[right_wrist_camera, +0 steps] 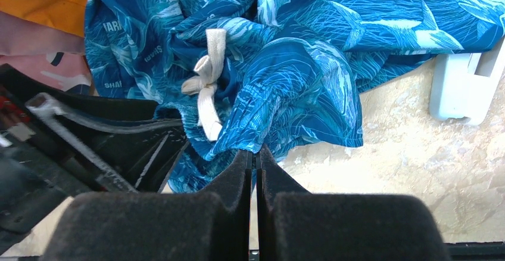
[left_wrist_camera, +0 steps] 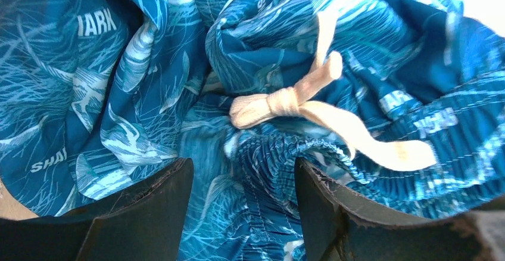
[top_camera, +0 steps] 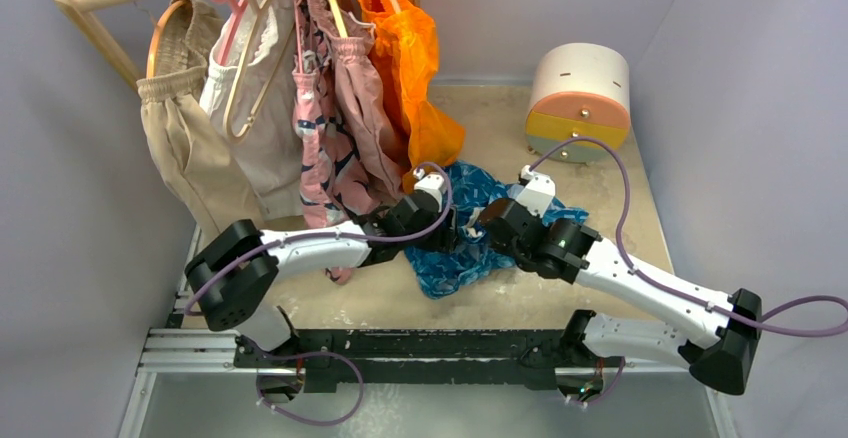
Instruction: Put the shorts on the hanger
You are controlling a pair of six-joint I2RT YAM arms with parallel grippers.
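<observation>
Blue shorts [top_camera: 470,233] bunched on table [top_camera: 500,128], L hand [left_wrist_camera: 241,165] spread wide over their drawstring [left_wrist_camera: 286,100]. R hand [right_wrist_camera: 256,154] clenched, seemingly pinching the shorts' waistband.

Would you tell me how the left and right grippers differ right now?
The left gripper has its jaws open astride the gathered waistband of the shorts; the right gripper has its jaws shut, pinching a fabric edge. Both are at the same shorts.

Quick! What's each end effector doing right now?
Left end effector: open, with the shorts bunched between its fingers.
Right end effector: closed, pinching an edge of the shorts.
</observation>
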